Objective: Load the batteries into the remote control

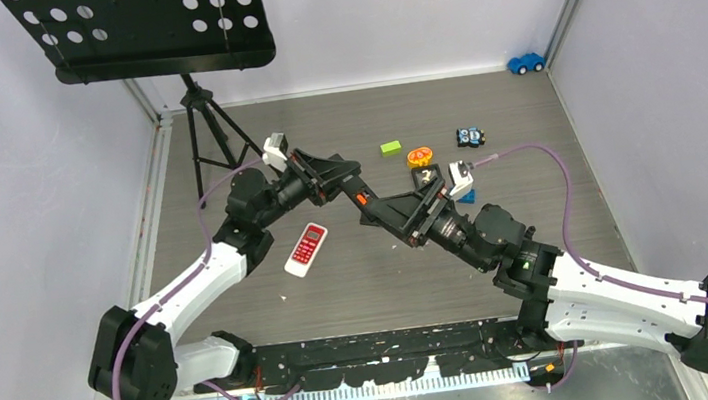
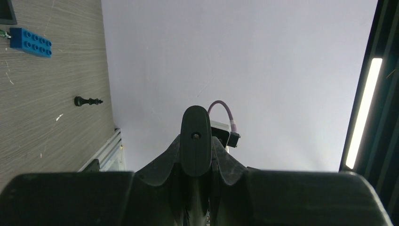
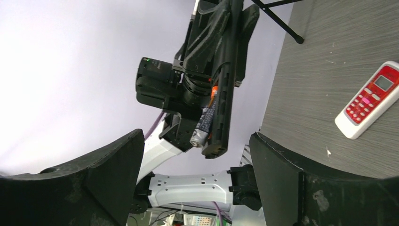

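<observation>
My left gripper [image 1: 346, 183] is shut on a slim black remote control [image 3: 225, 80] and holds it above the table. From the left wrist view the remote shows end-on [image 2: 195, 141] between the fingers. In the right wrist view a dark grey battery [image 3: 205, 123] with an orange piece above it [image 3: 214, 90] sits along the remote's open side. My right gripper [image 1: 390, 218] is open and empty. Its jaws stand wide apart just short of the remote's lower end [image 3: 196, 157]. A second remote, red and white [image 1: 306, 249], lies flat on the table, also in the right wrist view [image 3: 371, 99].
A music stand on a tripod [image 1: 206, 126] stands at the back left. A green block [image 1: 390, 147], an orange round toy [image 1: 420, 156], a small toy car [image 1: 470, 136] and a blue car [image 1: 526, 63] lie at the back. A blue brick [image 2: 30, 41] and a black chess piece [image 2: 88, 100] lie on the table.
</observation>
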`<state>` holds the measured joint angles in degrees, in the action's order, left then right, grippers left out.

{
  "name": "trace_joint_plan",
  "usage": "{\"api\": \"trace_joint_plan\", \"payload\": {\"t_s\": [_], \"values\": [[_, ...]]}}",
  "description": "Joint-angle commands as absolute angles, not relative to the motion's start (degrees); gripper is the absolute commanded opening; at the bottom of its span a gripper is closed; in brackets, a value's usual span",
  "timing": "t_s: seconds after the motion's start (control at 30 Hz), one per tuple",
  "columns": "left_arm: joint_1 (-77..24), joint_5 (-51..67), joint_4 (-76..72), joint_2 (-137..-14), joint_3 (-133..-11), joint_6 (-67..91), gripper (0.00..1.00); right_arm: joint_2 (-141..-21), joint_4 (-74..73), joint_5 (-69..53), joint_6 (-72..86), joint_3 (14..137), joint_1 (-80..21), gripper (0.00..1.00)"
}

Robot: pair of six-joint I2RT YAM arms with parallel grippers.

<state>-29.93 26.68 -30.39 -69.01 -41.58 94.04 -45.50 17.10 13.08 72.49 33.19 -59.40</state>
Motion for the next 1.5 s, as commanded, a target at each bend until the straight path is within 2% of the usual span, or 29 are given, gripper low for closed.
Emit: {"api": "trace_joint_plan", "payload": {"t_s": [0.0, 0.57, 0.93, 1.03, 1.17, 1.23, 1.47], "values": [[-30.0, 26.5, -37.0, -68.3, -40.7, 96.6, 0.0, -45.2, 23.3, 15.8, 75.0, 33.3, -59.3, 0.85], [-30.0, 27.7, -39.3, -68.1, -39.1, 98.9, 0.0, -47.1, 17.3, 18.2, 77.6, 35.5, -59.3, 0.5], [-30.0, 29.6, -39.4, -67.5, -39.1, 96.7, 0.0, -47.9, 16.1, 18.8, 78.1, 36.0, -59.1, 0.41], [-30.0, 29.4, -38.7, -67.4, -39.0, 95.8, 0.0, -47.8, 15.5, 19.0, 78.2, 36.1, -59.0, 0.44], [-30.0, 29.3, -37.8, -67.5, -39.3, 94.2, 0.0, -47.2, 15.4, 18.6, 77.4, 36.0, -59.0, 0.68], [-30.0, 29.6, -37.2, -67.6, -39.5, 93.1, 0.0, -46.8, 14.9, 18.8, 76.9, 36.1, -59.0, 0.75], [-30.0, 30.8, -34.8, -67.6, -40.4, 88.9, 0.0, -47.6, 10.4, 19.1, 76.0, 38.3, -59.0, 0.75]]}}
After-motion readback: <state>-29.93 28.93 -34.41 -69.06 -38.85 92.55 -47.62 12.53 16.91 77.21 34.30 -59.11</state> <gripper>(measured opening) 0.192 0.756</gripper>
